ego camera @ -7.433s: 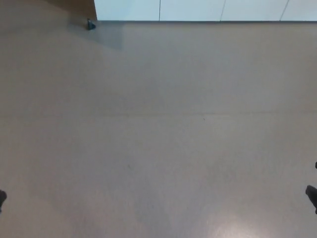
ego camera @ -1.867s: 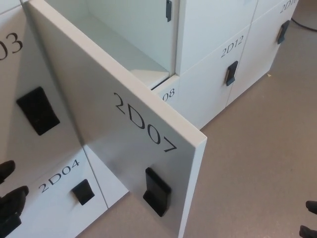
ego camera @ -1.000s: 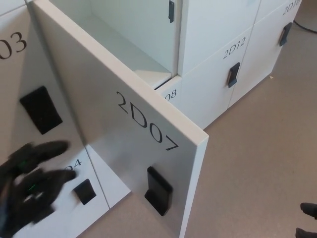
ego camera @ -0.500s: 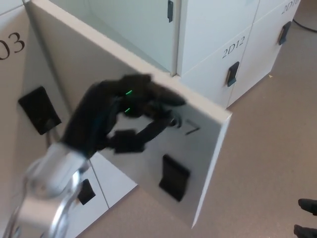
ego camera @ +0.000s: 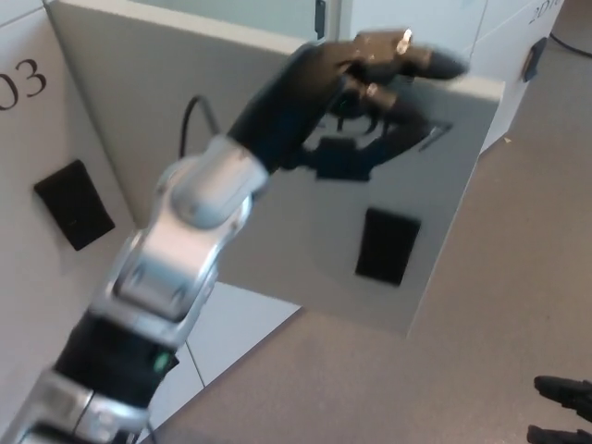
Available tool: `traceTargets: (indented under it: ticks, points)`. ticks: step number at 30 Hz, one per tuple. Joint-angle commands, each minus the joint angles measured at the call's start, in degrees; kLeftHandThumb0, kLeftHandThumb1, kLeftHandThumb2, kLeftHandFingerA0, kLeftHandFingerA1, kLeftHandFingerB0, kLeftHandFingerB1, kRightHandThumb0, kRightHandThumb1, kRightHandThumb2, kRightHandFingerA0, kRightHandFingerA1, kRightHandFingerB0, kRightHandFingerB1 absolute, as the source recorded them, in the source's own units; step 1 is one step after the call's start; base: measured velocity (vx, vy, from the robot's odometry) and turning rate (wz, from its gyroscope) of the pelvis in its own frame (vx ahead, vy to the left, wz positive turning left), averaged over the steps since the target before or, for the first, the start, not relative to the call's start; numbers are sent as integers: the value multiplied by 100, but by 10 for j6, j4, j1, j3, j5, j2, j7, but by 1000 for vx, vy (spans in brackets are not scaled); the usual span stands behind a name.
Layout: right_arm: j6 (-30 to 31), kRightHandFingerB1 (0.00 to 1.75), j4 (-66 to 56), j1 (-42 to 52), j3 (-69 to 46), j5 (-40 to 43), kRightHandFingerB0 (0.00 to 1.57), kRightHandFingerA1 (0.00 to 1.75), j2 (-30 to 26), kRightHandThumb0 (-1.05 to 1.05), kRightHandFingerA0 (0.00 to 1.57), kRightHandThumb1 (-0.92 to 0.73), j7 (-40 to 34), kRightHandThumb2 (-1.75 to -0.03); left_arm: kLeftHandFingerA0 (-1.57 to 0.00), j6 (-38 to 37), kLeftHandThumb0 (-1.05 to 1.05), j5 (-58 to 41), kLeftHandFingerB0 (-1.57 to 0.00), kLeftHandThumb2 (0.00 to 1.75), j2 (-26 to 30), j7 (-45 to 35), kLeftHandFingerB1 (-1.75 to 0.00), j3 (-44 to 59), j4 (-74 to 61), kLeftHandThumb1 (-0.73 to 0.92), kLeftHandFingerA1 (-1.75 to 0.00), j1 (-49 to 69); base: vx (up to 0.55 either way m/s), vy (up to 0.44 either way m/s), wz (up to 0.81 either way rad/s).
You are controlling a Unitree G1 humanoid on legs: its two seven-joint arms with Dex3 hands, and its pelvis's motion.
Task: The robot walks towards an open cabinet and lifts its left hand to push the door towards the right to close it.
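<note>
The robot's black left hand, fingers spread and holding nothing, presses flat against the white flat-panel cabinet door, above the door's black rectangular handle. The right hand shows only partly below the door; I cannot tell its state.

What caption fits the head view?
Left hand pressed on the half-closed cabinet door, pushing right.

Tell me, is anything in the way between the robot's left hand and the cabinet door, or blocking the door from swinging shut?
Nothing visible. The left hand is already against the face of the cabinet door, near its top edge. The door is partly swung toward the cabinet, and nothing shows between them, though the door hides much of the opening.
</note>
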Motion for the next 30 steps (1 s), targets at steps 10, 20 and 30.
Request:
traceTargets:
  ticks: [10,20,30]
  points:
    - [8,49,-321,202,55,-42,61,56,33,-16,77,-65,-16,-59,-48,58,-54,218,-34,83,148,78,-47,-127,602,55,-55,-408,0,0,0]
    - [36,50,-334,169,45,-28,63,57,20,-15,78,-64,-3,-58,-45,23,-48,189,-36,59,211,74,-34,-118,595,65,-38,-358,0,0,0]
    - [44,50,-323,156,52,-34,61,58,7,-16,77,-64,9,-59,-34,-34,-58,249,-24,89,336,95,-44,-195,627,57,-50,-294,0,0,0]
